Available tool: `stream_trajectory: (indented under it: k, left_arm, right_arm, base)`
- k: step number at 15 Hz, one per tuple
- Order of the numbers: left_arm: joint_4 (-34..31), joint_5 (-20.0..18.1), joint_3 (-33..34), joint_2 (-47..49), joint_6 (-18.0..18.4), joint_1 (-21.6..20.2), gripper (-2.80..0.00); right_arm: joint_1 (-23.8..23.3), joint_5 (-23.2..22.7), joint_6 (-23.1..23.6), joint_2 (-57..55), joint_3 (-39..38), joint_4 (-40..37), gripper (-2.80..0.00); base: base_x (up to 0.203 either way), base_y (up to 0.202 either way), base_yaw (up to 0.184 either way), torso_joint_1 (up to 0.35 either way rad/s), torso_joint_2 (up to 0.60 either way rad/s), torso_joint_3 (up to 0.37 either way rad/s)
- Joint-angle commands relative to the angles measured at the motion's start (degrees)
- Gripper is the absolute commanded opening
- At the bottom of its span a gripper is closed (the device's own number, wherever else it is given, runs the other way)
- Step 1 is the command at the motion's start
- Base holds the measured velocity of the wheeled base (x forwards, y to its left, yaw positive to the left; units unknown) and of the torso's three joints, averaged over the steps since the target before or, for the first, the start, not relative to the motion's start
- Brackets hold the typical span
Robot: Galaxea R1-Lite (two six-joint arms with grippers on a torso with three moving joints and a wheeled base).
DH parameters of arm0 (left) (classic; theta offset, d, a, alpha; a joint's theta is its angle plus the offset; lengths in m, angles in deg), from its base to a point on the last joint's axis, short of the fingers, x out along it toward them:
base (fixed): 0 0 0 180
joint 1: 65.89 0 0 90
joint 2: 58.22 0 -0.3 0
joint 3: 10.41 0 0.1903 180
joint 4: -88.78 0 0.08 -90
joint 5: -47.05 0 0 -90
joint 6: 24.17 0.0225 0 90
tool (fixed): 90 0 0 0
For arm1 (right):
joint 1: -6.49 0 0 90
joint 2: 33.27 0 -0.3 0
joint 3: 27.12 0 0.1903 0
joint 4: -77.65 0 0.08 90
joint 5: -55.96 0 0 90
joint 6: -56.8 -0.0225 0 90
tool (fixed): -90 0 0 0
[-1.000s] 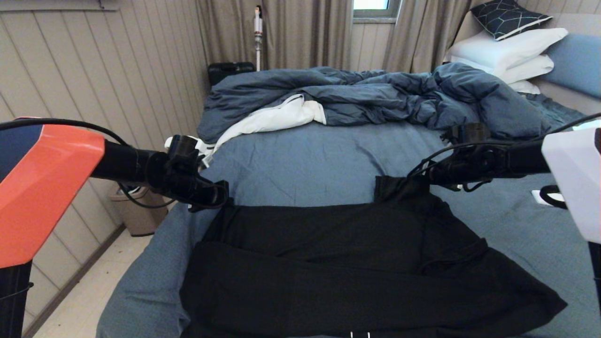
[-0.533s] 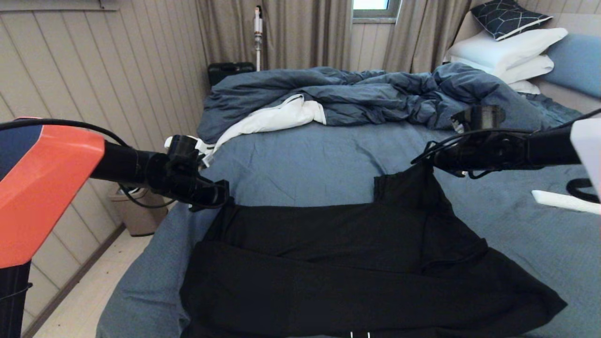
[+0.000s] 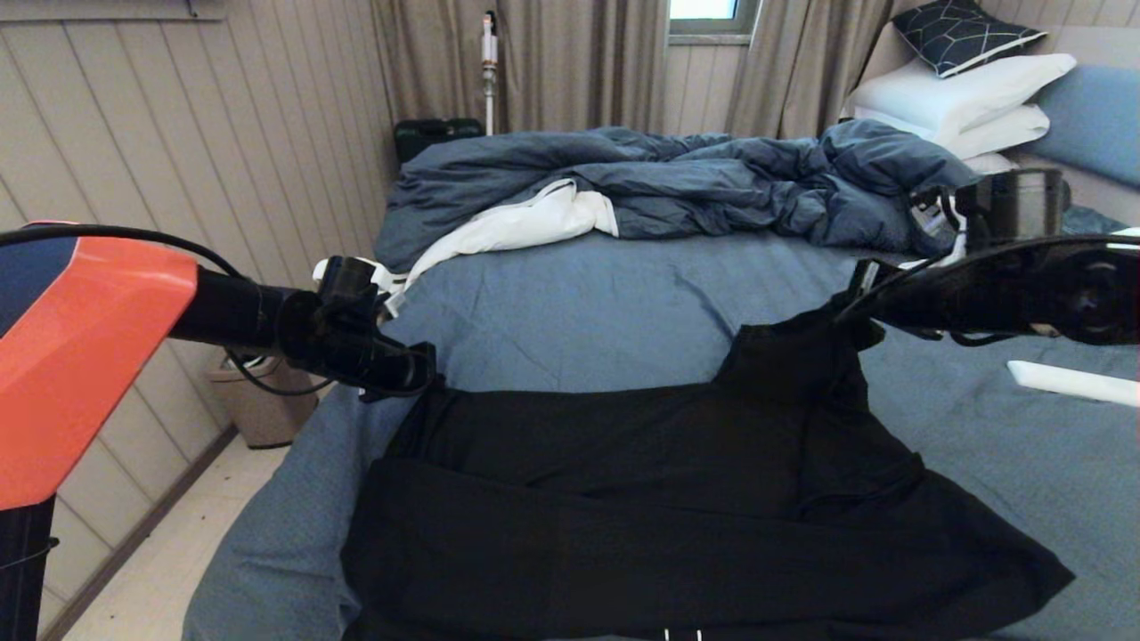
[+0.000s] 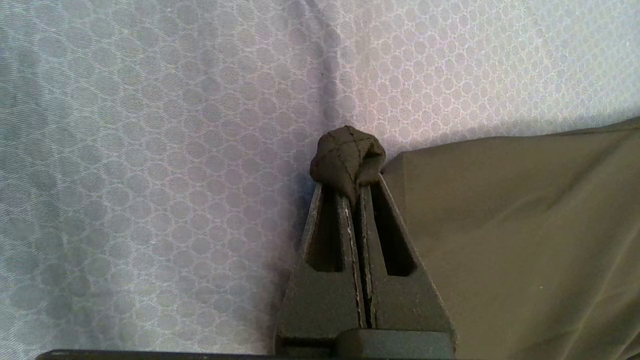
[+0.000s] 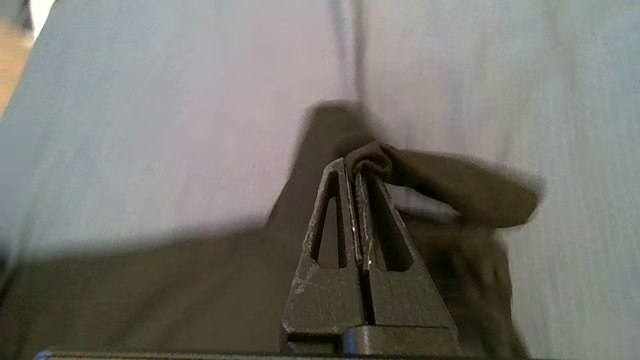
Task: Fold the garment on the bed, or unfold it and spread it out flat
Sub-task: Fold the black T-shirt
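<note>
The black garment point(image 3: 641, 507) lies across the near part of the bed point(image 3: 588, 303), plain side up, its print hidden. My left gripper point(image 3: 426, 367) is shut on the garment's far left corner, low over the sheet; a bunched black knot of cloth point(image 4: 347, 159) pokes past the left gripper point(image 4: 356, 187). My right gripper point(image 3: 850, 307) is shut on the far right corner and holds it raised, so the cloth hangs in a peak below it. In the right wrist view the cloth point(image 5: 450, 185) drapes from the right gripper point(image 5: 356, 172).
The rumpled dark blue duvet point(image 3: 677, 182) with its white lining lies across the far half of the bed. White pillows point(image 3: 962, 98) and a patterned cushion point(image 3: 966, 31) are stacked at the far right. A bin point(image 3: 263, 401) stands on the floor by the left bed edge.
My right gripper has moved right and upward with the garment's right corner, pulling that side taller and tighter. The left gripper has stayed in place, still gripping its corner.
</note>
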State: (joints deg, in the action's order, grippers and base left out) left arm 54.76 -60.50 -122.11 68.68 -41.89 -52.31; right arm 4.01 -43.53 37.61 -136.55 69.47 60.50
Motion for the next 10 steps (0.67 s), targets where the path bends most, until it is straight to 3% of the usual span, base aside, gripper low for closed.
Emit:
stream_trajectory:
  k: [1,6,10]
  left_arm:
    - [-0.07,-0.11,0.09,-0.17,-0.17,0.04,-2.8]
    - [-0.07,-0.11,0.18,-0.17,-0.2,0.13,-2.8]
    - [0.0,-0.11,0.28,-0.17,-0.2,0.31,-2.8]
  right_arm:
    - [-0.39,-0.99,0.72,7.5,-5.54,0.18,-2.8]
    - [-3.98,-5.81,8.02,17.97,-20.34,0.37,-2.8]
    - [-6.82,-8.28,14.32,20.0,-27.94,0.37,-2.8]
  base:
    - [0.0,0.0,0.0,0.0,0.0,0.0]
    - [0.0,0.0,0.0,0.0,0.0,0.0]
    - [0.0,0.0,0.0,0.0,0.0,0.0]
